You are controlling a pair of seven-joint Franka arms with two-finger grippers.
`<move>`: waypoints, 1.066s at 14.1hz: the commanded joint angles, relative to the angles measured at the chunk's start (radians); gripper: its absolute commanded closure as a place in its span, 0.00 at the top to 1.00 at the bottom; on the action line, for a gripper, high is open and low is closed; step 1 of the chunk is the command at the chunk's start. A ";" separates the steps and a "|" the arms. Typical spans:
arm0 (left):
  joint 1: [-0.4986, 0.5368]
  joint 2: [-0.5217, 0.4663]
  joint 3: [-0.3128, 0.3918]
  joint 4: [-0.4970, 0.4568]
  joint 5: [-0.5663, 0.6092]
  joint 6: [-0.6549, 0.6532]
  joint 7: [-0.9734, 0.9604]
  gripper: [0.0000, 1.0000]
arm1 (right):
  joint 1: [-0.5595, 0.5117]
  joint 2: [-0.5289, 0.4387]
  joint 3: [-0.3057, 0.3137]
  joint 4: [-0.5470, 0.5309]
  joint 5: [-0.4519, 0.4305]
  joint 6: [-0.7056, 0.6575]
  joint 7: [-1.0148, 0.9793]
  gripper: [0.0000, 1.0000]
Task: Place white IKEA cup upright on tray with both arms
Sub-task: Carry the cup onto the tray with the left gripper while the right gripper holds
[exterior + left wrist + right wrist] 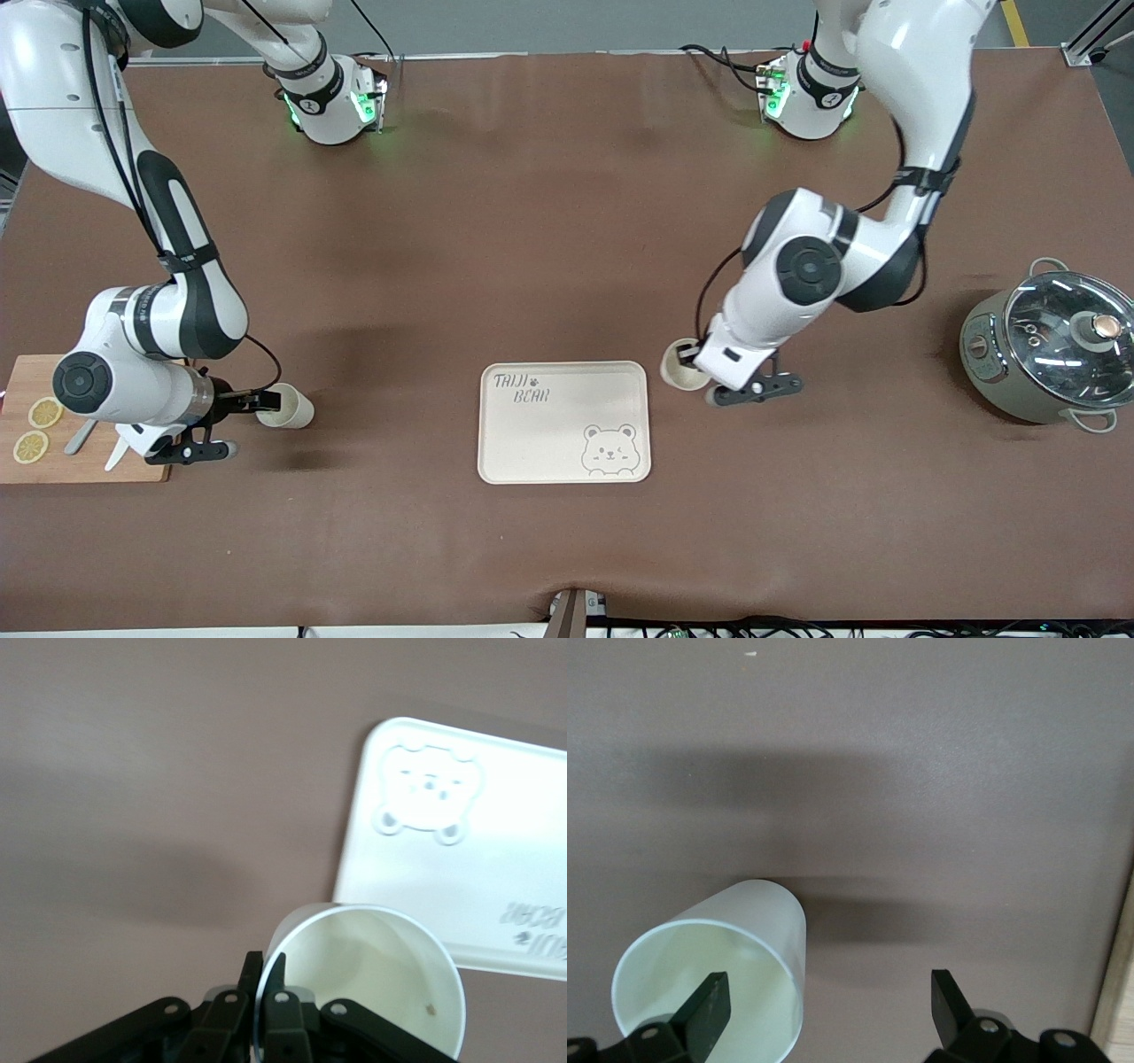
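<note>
Two white cups show. One cup [680,368] is beside the cream bear tray [564,424], at the tray's corner toward the left arm's end. My left gripper [689,357] is shut on its rim, one finger inside and one outside. The left wrist view shows this grip [264,961], the cup [372,974] and the tray [478,842]. The other cup [288,408] lies on its side toward the right arm's end. My right gripper [264,403] is open at its mouth. In the right wrist view [830,992], one finger is inside the cup [718,983] and the other stands wide apart.
A wooden cutting board [89,465] with lemon slices [37,430] and a knife lies under the right arm's wrist. A grey pot with a glass lid [1054,350] stands at the left arm's end of the table.
</note>
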 commanded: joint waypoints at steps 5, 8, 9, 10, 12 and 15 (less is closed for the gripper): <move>-0.124 0.217 0.015 0.261 0.142 -0.030 -0.229 0.00 | -0.002 0.012 0.004 -0.005 -0.001 0.022 -0.012 1.00; -0.214 0.264 0.107 0.298 0.142 -0.013 -0.258 0.00 | -0.001 0.012 0.004 -0.004 0.000 0.020 -0.009 0.98; -0.249 0.274 0.148 0.298 0.140 0.006 -0.265 0.00 | 0.001 0.012 0.004 -0.004 0.000 0.020 -0.009 0.88; -0.271 0.284 0.168 0.298 0.140 0.023 -0.274 0.00 | 0.004 0.012 0.004 -0.004 0.002 0.019 -0.009 0.79; -0.277 0.297 0.170 0.298 0.140 0.049 -0.297 0.00 | 0.008 0.010 0.004 0.000 0.002 0.014 -0.008 0.63; -0.292 0.312 0.170 0.300 0.140 0.077 -0.312 0.00 | 0.008 0.012 0.004 0.000 0.002 0.019 -0.011 0.38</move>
